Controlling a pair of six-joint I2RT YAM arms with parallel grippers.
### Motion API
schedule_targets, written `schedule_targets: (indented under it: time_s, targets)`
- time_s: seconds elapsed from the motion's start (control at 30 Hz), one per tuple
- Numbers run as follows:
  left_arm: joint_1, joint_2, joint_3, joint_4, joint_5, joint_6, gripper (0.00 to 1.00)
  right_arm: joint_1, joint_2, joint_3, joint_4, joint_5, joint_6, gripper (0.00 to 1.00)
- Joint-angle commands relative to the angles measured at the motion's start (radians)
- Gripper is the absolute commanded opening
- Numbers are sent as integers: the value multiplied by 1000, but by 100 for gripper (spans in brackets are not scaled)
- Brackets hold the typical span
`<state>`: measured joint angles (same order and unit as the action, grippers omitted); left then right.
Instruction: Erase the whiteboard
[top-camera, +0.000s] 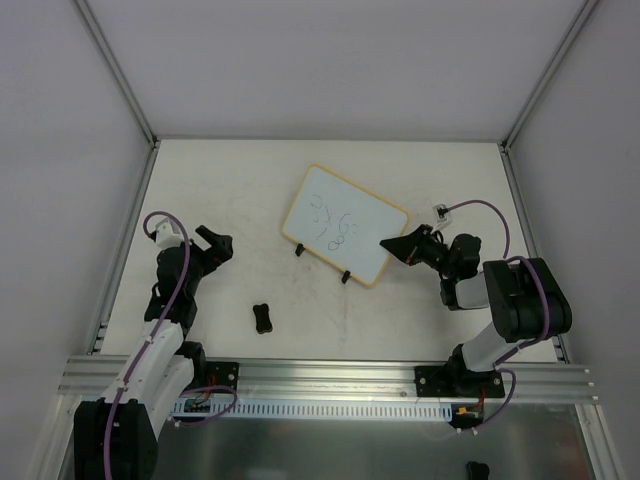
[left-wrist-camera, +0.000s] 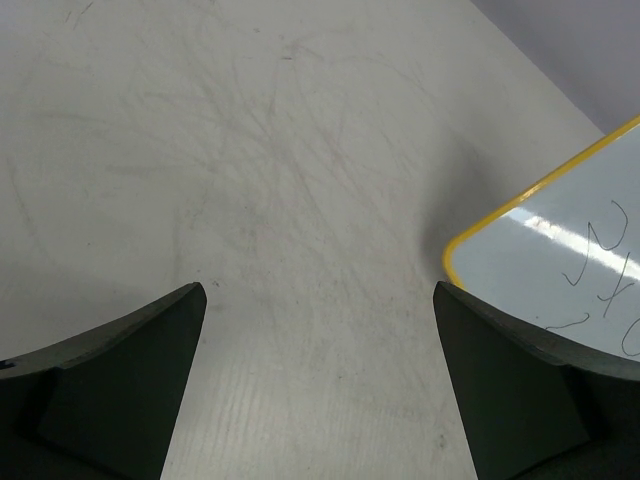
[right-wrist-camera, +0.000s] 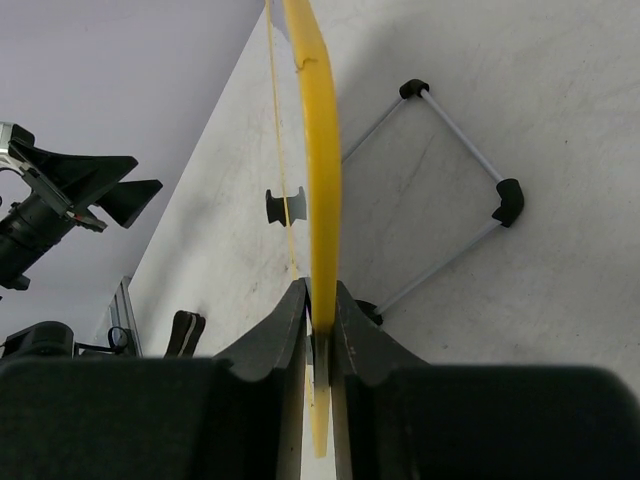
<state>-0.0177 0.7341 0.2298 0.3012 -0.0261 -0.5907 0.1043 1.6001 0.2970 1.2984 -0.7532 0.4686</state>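
The whiteboard (top-camera: 345, 225) stands tilted at the table's middle, with a yellow-tan frame, dark scribbles on its face and two black feet. My right gripper (top-camera: 388, 244) is shut on its right edge. In the right wrist view the frame's yellow edge (right-wrist-camera: 320, 150) runs straight between the closed jaws of the right gripper (right-wrist-camera: 320, 290). Left of the board, my left gripper (top-camera: 215, 243) is open and holds nothing. The left wrist view shows bare table between the fingers of the left gripper (left-wrist-camera: 320, 290), with the whiteboard's corner (left-wrist-camera: 570, 250) at the right.
A small black eraser block (top-camera: 262, 317) lies on the table in front of the board, between the arms, and also shows as the eraser (right-wrist-camera: 185, 330). The board's wire stand (right-wrist-camera: 470, 150) sticks out behind it. A small white camera mount on my right arm shows right of the board. An aluminium rail (top-camera: 320, 375) borders the near edge.
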Motion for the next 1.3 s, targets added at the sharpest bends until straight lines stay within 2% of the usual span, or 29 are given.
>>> schedule_targets:
  time_s: [0.0,0.17,0.33,0.43,0.57,0.87,0.9,0.97,1.0,1.07,1.27]
  targets:
    - [4,19,37,35,23,-3,99,-8,7,10,234,18,-30,0]
    - [2,34,36,-19,20,-157,99,-11,8,8,233,18,-35,0]
    - [2,33,65,-20,182,-213,99,-12,1,4,233,17,-33,0]
    - [2,22,65,-20,219,-276,99,-14,-5,5,233,15,-33,0]
    - [4,4,74,-25,291,-310,99,-14,-6,5,233,14,-30,0]
    - [4,-29,149,-99,495,-228,99,-14,-12,4,233,9,-30,0]
    - [4,-22,184,-128,508,-222,99,-15,-12,4,233,9,-30,0]
    - [4,25,245,-297,494,-178,99,-14,-15,4,233,8,-30,0]
    - [2,54,332,-391,474,-154,99,-14,-15,4,233,8,-31,0]
    - [-13,138,413,-628,368,-85,99,-15,-16,7,234,6,-28,0]
    - [-53,185,467,-774,315,-46,99,-12,-22,5,233,0,-27,0]
